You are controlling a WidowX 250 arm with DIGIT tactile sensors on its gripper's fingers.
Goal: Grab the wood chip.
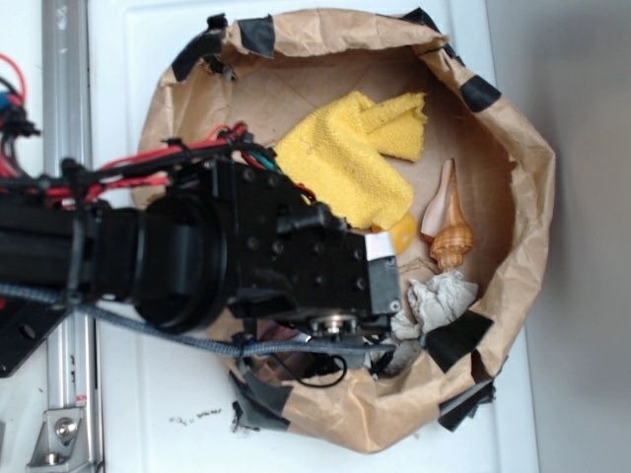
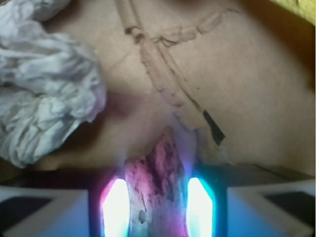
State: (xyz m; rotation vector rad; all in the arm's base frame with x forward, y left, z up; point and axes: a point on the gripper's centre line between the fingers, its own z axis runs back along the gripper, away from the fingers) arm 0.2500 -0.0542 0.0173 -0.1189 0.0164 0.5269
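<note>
In the wrist view the wood chip (image 2: 157, 182) is seen right between the two lit pads (image 2: 116, 207) of the gripper (image 2: 158, 210), its long axis running straight ahead, its point aimed away. The jaws are drawn in against its sides. Beyond lies the cardboard floor (image 2: 247, 98); a paper wad (image 2: 44, 89) sits alongside.

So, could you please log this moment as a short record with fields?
container: brown paper bowl, taped rim
hand: down inside the bowl, glowing pads either side of the wood chip
grip: looks closed on the chip; contact not certain
beside hand: crumpled paper wad
elsewhere in bowl: yellow cloth, seashell
chip in exterior view: hidden by the arm
</note>
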